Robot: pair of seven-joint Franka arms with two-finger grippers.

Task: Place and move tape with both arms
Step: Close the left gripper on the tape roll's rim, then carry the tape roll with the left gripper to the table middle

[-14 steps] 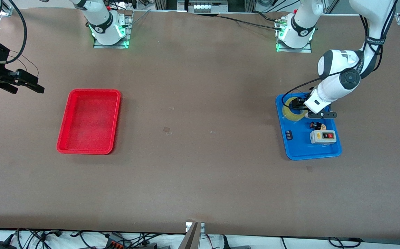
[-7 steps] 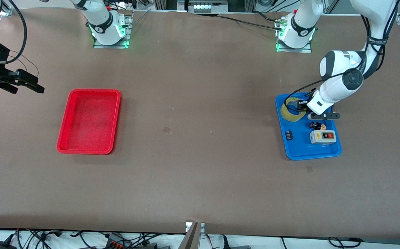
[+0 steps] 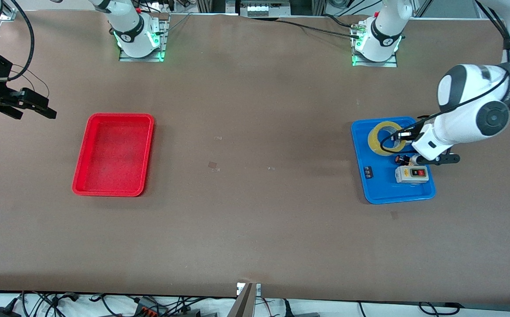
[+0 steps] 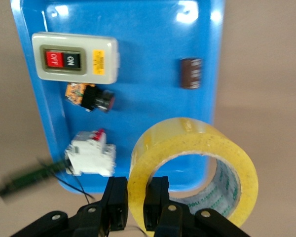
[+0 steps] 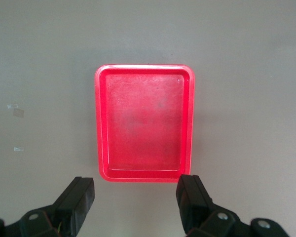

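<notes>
Tape (image 4: 195,165) pinched by left claw (image 4: 136,205) over blue tray (image 4: 153,39).

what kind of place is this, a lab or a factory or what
Most likely a robotics lab: two arms bolted to one brown table, the left gripper pinching the tape over a blue tray of switch parts, the right gripper waiting above a red tray.

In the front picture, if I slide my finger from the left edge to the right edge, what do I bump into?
Right gripper → red tray → blue tray with the tape → left arm.
</notes>
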